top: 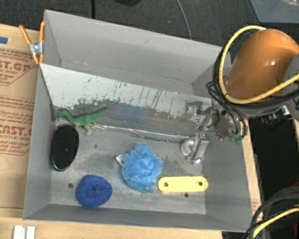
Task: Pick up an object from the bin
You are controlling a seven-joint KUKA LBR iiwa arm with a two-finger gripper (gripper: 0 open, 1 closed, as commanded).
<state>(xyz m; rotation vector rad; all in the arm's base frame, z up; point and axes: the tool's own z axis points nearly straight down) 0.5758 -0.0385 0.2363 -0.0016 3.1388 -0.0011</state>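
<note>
One dinosaur (pixel 81 117), oval (pixel 64 147), ball (pixel 94 191), pouf (pixel 142 166), bar (pixel 182 184)

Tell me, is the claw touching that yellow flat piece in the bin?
Apart. The camera view shows a strip of bare grey bin floor between the claw and the yellow flat piece.

Ctr floor (pixel 107 148) taken; blue puff (pixel 141 167), yellow bar (pixel 182 184) near hand (pixel 194 150)

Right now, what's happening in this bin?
A robot arm reaches into the grey bin from the right, its gripper low over the bin's right side. Nearest it lie a yellow flat piece and a light blue puff. A dark blue ball, a black oval and a green toy lizard sit further left. Nothing is picked up yet.
</note>
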